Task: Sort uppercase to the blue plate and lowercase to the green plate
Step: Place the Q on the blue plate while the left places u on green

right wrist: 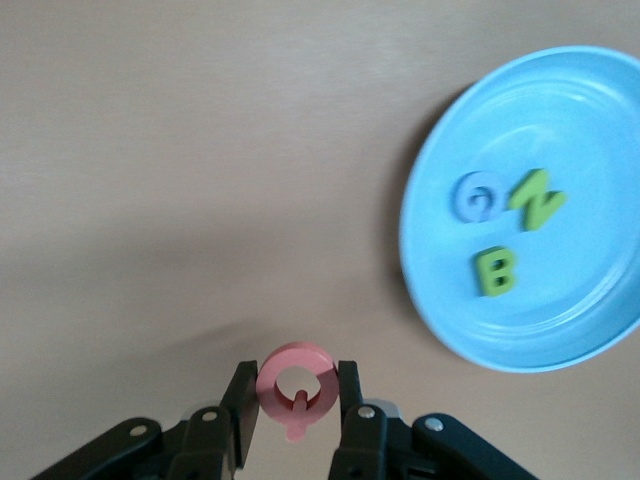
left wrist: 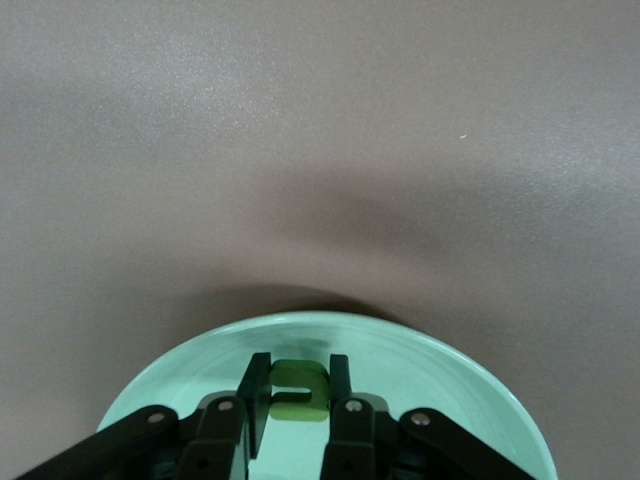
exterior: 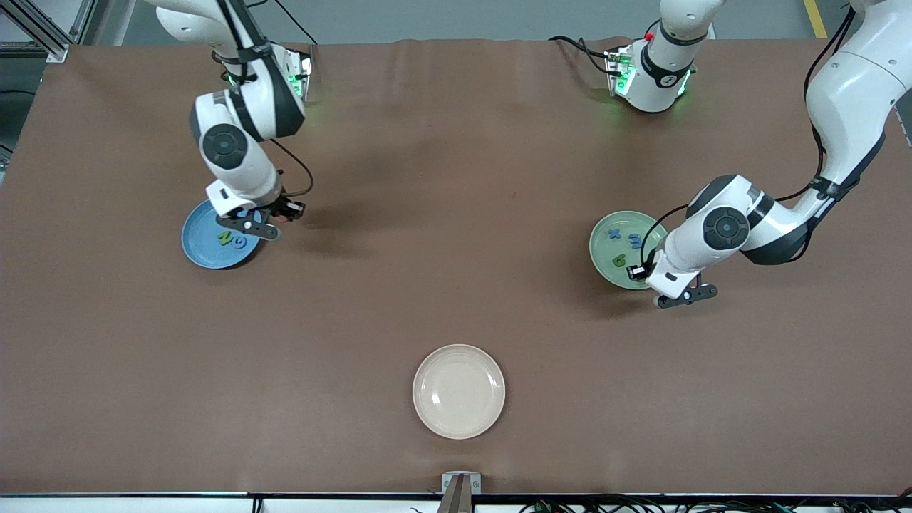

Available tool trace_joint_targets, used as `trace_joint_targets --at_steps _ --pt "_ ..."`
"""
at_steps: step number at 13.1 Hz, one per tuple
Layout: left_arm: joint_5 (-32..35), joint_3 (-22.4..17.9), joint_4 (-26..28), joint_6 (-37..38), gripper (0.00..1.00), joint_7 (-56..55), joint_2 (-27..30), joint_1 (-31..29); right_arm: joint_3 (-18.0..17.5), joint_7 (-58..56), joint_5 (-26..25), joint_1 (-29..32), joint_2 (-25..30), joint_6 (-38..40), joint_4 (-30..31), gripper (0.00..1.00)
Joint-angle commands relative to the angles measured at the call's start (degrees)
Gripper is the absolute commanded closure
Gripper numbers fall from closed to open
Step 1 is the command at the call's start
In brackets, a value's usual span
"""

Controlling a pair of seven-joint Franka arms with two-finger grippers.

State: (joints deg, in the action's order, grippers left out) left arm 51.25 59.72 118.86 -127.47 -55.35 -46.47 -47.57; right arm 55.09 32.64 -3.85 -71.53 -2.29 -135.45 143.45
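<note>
My right gripper hangs over the table beside the blue plate and is shut on the pink ring-shaped Q. In the right wrist view the blue plate holds the blue G, green N and green B. My left gripper is at the green plate's rim nearest the front camera, shut on a green n/u piece over the plate. The green plate holds the blue cross, blue m and a green b/q piece.
A cream plate sits on the brown table near the front camera's edge, midway between the two arms. Nothing lies in it.
</note>
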Motion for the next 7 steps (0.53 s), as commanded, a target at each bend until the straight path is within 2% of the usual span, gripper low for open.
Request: trace_joint_targets --at_steps 1,2,4,7 --pt "1.1 0.0 0.3 -0.6 0.19 0.8 0.9 -0.2 0.1 -2.2 -8.3 7.0 8.2 -0.7 4.3 1.00" --pt "1.0 0.2 0.1 -0.4 0.12 1.1 0.9 -0.2 0.1 -4.2 -10.4 9.5 9.4 -0.7 5.0 1.00" --pt "0.8 0.6 -0.9 -0.3 0.01 0.8 0.9 0.5 0.2 -11.4 -11.0 15.5 10.0 -1.6 6.1 1.00" --pt "0.2 1.6 -1.7 0.0 0.01 0.6 1.8 0.3 0.3 -18.3 -11.0 21.0 9.4 -7.0 8.7 1.00"
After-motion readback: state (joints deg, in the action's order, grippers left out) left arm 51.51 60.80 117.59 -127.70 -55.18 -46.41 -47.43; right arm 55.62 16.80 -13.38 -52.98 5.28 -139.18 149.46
